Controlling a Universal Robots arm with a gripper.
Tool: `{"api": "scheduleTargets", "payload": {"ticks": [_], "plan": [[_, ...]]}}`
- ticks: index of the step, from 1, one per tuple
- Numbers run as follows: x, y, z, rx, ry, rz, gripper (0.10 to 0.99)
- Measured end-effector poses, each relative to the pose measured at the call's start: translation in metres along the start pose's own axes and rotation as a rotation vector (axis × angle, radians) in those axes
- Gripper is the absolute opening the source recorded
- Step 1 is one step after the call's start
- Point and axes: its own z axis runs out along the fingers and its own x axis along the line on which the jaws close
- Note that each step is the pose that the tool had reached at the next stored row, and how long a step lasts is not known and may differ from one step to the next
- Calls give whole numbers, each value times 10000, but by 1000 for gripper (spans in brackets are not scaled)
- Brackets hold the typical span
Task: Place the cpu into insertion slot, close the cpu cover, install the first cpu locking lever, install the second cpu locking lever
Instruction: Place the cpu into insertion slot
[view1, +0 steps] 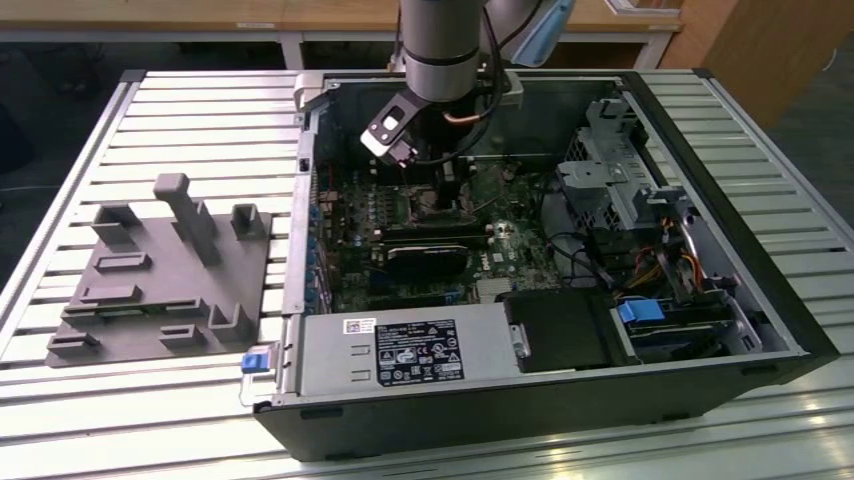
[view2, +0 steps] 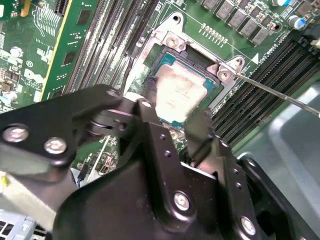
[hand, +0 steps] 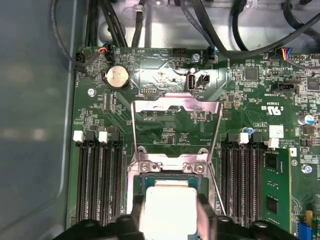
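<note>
Fingers open wide around the cpu, one dark pad beside each of two opposite edges, as I see it from my remote desk in both wrist views. The open gripper surrounds the pale metal square in the slot, with the chip's green border showing inside the metal rim. I cannot tell whether the chip is seated or just above the contacts.

In the first wrist view, the cover stands tipped open at the hinge side of the slot, and board traces are visible through its square window. A thin wire lever angles away from one corner of the slot, out across the neighbouring memory slots. These long black slots flank the socket on both sides. Past the raised cover, a coin battery sits near the board's edge, with dark cables looping above it.

In the exterior view, the arm reaches straight down into the open case, which lies on its side on a slatted table. The power supply fills the near corner of the case. A grey fixture with upright posts rests on the table, close beside the case, on the exterior view's left.
</note>
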Motion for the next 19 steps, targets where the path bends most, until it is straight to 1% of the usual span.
{"api": "scheduleTargets", "payload": {"ticks": [1,2,4,5,7,8,9,10,11,19], "plan": [[0,6,-3,19,1,1,475],[0,11,-6,37,1,1,475],[-1,15,-14,60,-1,1,357],[-1,17,-18,69,-2,1,357],[0,21,-28,84,-1,2,239],[0,23,-34,92,-1,2,239],[0,24,-39,97,0,2,180],[0,25,-43,102,1,3,180],[0,25,-47,106,1,2,118],[0,27,-66,121,-2,2,118]]}}
